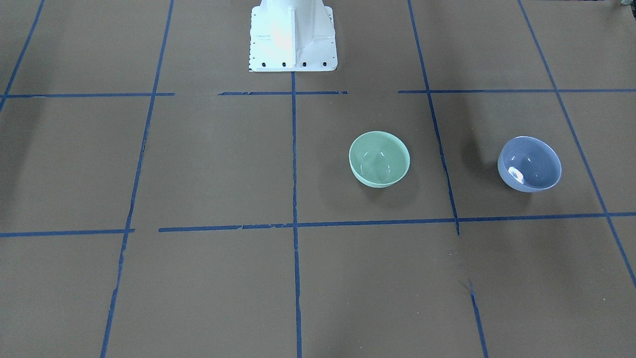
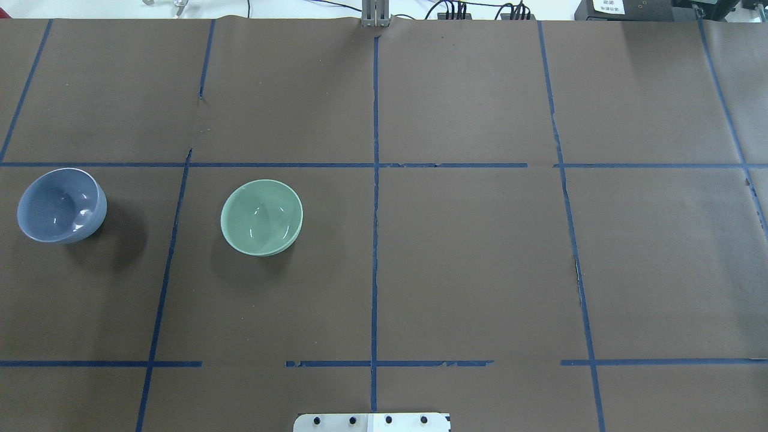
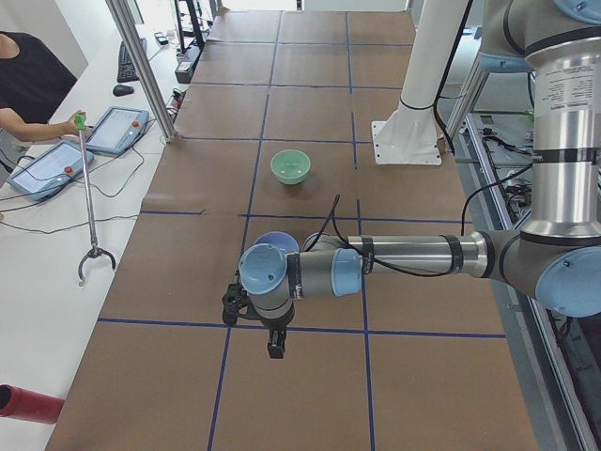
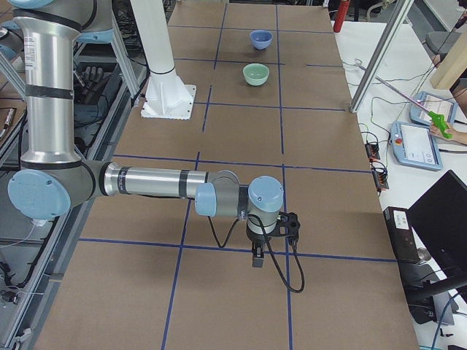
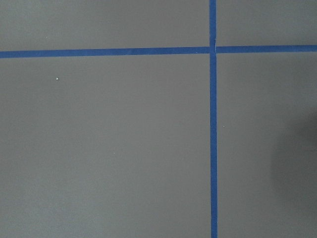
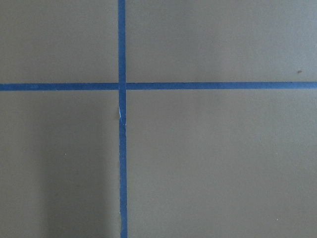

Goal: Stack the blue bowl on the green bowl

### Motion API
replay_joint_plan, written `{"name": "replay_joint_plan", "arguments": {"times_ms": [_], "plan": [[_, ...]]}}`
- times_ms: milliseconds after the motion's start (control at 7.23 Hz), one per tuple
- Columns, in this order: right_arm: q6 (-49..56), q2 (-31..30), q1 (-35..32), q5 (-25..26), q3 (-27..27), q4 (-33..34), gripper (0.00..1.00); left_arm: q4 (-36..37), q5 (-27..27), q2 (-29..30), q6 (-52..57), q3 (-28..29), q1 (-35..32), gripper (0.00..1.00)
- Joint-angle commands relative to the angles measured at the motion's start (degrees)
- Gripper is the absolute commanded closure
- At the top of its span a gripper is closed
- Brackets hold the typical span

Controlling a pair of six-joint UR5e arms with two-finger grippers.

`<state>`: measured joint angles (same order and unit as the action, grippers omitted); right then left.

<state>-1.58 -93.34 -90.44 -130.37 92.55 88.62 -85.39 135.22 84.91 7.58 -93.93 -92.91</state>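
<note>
The blue bowl (image 1: 529,164) stands upright on the brown table, near the robot's left end; it also shows in the overhead view (image 2: 61,204). The green bowl (image 1: 379,158) stands upright and apart from it, nearer the table's middle (image 2: 261,218). In the exterior left view my left gripper (image 3: 274,346) hangs above the table, nearer the camera than the blue bowl (image 3: 273,241), whose front the wrist hides. My right gripper (image 4: 255,259) hangs over the table's far end, a long way from both bowls (image 4: 260,38). I cannot tell whether either gripper is open or shut. Both wrist views show only paper and tape.
The robot's white pedestal (image 1: 293,37) stands at the table's back edge. Blue tape lines (image 2: 375,210) divide the brown paper. An operator holds a grabber stick (image 3: 86,188) beside the table, near tablets (image 3: 122,128). A metal post (image 4: 376,58) stands at the operators' side.
</note>
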Motion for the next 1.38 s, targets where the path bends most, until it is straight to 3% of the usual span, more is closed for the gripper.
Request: {"name": "replay_joint_plan", "arguments": {"times_ms": [0,553,691,830,1106,1245], "plan": [[0.00,0.00,0.00,0.03,0.00,-0.03,0.00,-0.91,-0.31,0.34,0.51,0.23,0.01,0.00],[0.00,0.00,0.00,0.03,0.00,0.06,0.00,-7.24,0.13,1.22,-1.84,-3.96,0.44,0.00],[0.00,0.00,0.00,0.03,0.00,-0.03,0.00,-8.47,1.00,1.31,-10.48,-4.51,1.14,0.00],[0.00,0.00,0.00,0.03,0.00,0.06,0.00,-14.48,4.23,1.40,-20.83,-4.25,5.06,0.00],[0.00,0.00,0.00,-0.06,0.00,-0.03,0.00,-25.13,3.82,1.40,-39.13,-4.86,17.71,0.00],[0.00,0.00,0.00,0.03,0.00,-0.03,0.00,-30.75,3.47,1.22,-40.17,-3.65,21.15,0.00]]}}
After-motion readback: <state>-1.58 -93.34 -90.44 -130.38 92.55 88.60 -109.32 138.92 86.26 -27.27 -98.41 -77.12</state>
